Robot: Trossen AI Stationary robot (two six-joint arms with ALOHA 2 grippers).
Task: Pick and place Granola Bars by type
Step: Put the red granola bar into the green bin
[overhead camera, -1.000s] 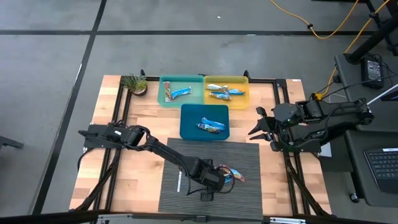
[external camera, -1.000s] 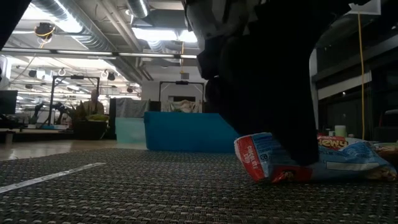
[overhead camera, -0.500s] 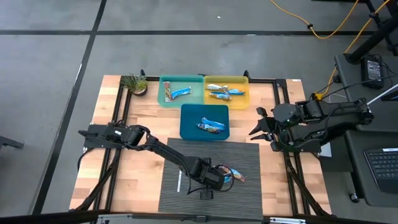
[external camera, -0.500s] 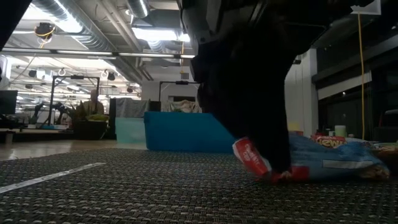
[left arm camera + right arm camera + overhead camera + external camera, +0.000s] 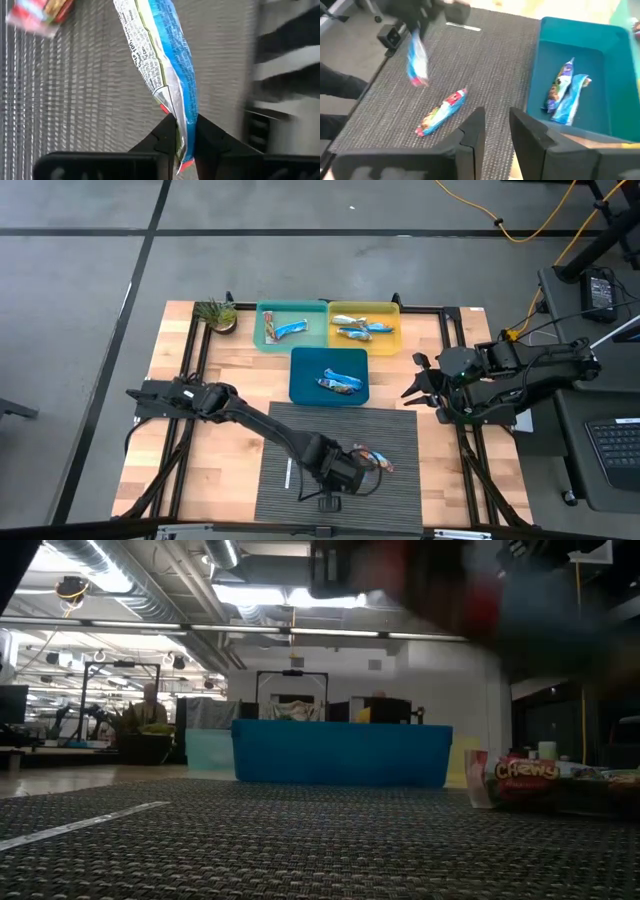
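I've got the left end effector (image 5: 181, 142) pinched shut on a blue granola bar (image 5: 167, 75), hanging clear above the grey mat (image 5: 300, 435) (right arm parked by the desk edge), so next I'd carry it to its matching bin.

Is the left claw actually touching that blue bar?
Touching. In the left wrist view, the left gripper has both dark fingers pinched on the end of the blue bar, which hangs above the mat.
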